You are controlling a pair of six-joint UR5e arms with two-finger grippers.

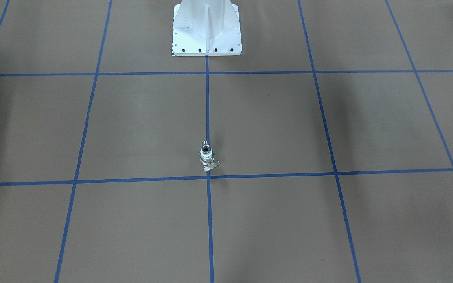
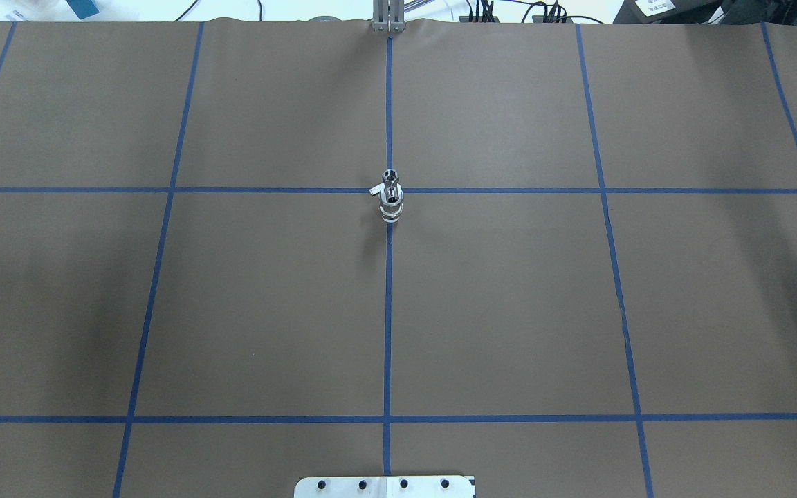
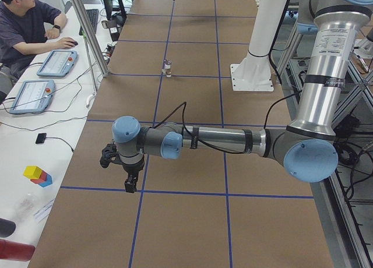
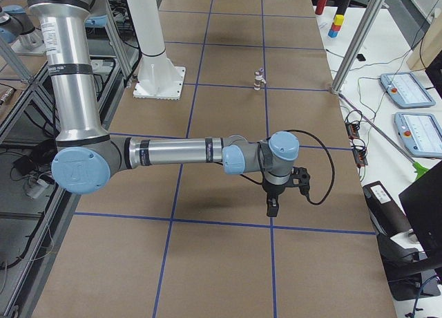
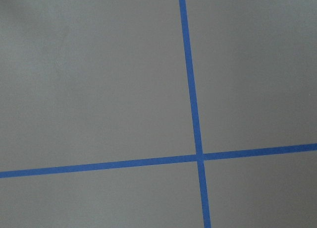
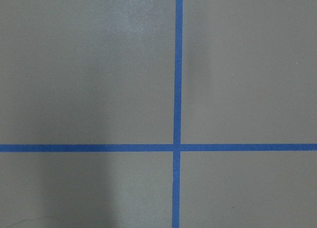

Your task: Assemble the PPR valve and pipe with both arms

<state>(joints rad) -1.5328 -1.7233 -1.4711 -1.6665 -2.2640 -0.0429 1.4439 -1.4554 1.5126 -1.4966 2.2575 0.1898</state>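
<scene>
The PPR valve is standing upright on the worktop at the centre tape line, with the pipe seemingly sitting on top of it, so any sideways nudge is risking toppling this narrow stack. Both arms are hovering well apart from it. Whether the left hand or right hand is gaping or closed, I cannot tell.

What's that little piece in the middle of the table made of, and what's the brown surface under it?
The valve-and-pipe piece looks mostly like polished metal: it glints silver, with ringed bands. Its flat lever tab is paler, material unclear. The table cover looks like matte brown paper, gridded with blue tape.
</scene>
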